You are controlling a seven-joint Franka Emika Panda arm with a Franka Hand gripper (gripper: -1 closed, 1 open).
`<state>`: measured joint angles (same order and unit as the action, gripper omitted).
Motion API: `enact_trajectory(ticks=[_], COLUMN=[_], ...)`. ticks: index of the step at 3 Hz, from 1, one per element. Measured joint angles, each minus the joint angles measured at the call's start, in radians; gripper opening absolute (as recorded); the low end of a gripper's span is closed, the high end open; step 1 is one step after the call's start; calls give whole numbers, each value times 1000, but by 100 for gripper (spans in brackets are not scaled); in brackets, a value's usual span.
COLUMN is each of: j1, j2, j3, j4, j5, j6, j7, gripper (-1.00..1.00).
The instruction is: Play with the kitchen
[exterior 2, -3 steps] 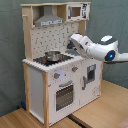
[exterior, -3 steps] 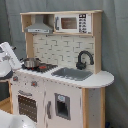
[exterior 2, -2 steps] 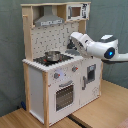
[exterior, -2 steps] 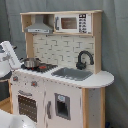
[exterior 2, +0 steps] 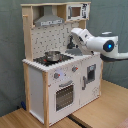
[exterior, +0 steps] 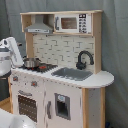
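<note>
Standing upright: kitchen point(exterior: 60, 70) point(exterior 2: 60, 65), pale wood, white panels, grey hood, black tap; gripper grip state unclear.

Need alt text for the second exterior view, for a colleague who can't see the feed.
A white robot arm reaches from the second exterior view's right over the counter of a pale wood and white toy kitchen. A small metal pot sits on the black hob, below a grey hood, with an oven door in front.

lab or studio | grey curtain backdrop point(exterior: 112, 60) | toy kitchen point(exterior 2: 60, 75) on wooden tabletop point(exterior 2: 107, 107)
</note>
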<state>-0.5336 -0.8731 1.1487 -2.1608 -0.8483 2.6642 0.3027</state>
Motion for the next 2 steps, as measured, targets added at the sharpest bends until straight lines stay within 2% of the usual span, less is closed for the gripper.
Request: enact_trajectory(ticks=[2], j1=[0], j2=[37], j3=[-46], j4=[7], j5=[171], j6=[-50], j7=[-151], gripper=[100])
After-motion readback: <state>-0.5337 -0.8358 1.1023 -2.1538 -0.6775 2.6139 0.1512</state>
